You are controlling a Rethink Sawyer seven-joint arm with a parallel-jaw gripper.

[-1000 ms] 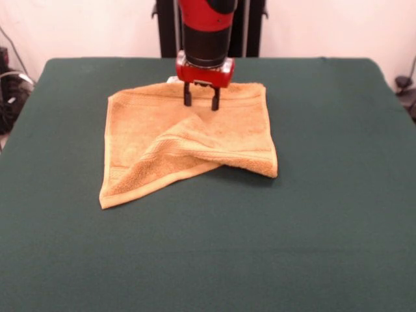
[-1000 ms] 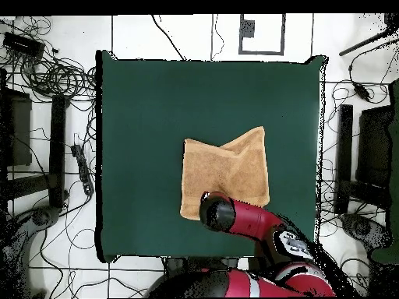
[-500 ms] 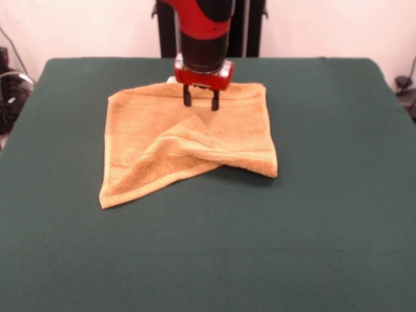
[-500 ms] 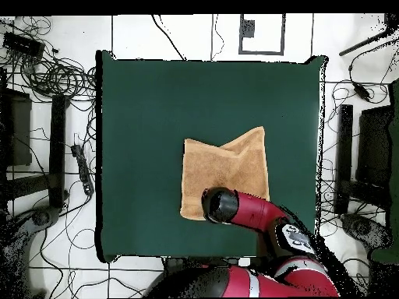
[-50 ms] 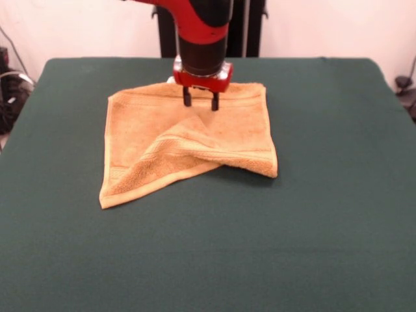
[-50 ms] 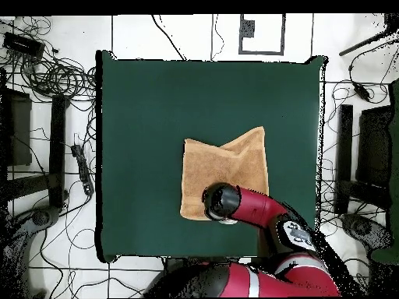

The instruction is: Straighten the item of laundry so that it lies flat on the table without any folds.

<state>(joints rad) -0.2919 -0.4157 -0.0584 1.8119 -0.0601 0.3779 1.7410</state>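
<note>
Tool [image 5: 201, 104] first: two short black fingers are hanging below a red mount on the arm [image 5: 203, 36], spread apart with nothing between them, their tips at or just above the far part of the towel [image 5: 188, 140]; whether they are touching the cloth cannot be told.

Going from near to far in the front view: the near half of the green counter [image 5: 208, 260] is lying bare. Next, the towel's near left corner is pointing toward the camera and lying flat. Beside it, the near right part is doubled back, so a diagonal fold is running from the left side toward the right, ending in a thick rolled edge at the right corner. Because of that fold, the woven band is showing slantwise across the middle instead of along one end. Beyond the fold, the far part of the towel is lying smooth, its hem running straight. The tool is standing over that far part, close to the hem, near its middle.

Seen from overhead, the towel [image 6: 226, 167] is sitting a little toward the robot's side of the counter [image 6: 156, 101], and the arm [image 6: 257, 212] is covering its closest edge.

The spread fingers suggest a grasp is being prepared, not made. The job looks unfinished, since the fold is not yet undone.
</note>
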